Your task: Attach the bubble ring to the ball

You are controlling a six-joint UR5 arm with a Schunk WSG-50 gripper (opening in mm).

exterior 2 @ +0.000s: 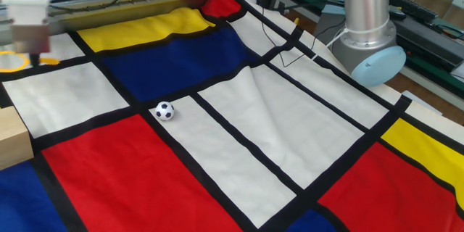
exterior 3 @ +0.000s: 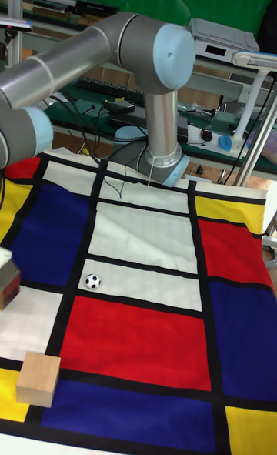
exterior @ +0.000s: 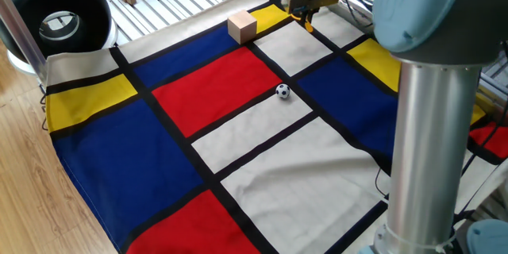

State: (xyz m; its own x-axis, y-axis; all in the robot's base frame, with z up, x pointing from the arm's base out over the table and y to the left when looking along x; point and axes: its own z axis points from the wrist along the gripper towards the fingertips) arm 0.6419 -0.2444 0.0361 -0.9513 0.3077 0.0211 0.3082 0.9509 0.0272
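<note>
The small yellow plastic bubble ring (exterior 2: pixel 16 61), a thin hoop with a short orange handle, hangs from the two-finger gripper (exterior: pixel 306 21) over the cloth's far corner in one fixed view; its orange handle is pinched between the fingers there, while the other fixed view shows the hoop jutting out level beside the gripper body. The tiny white ball with black soccer patches (exterior: pixel 282 90) sits alone on a white panel, just beside the black seam, toward the middle of the patchwork cloth (exterior 2: pixel 290 138), well apart from the gripper. The tan wooden cube (exterior: pixel 241 26) stands near the gripper, at the cloth's edge. The step in hand looks like carrying the ring to the ball. To do it well, keep the hoop level, centre it above the ball, then lower straight down, since a rim touch would likely roll the ball
</note>
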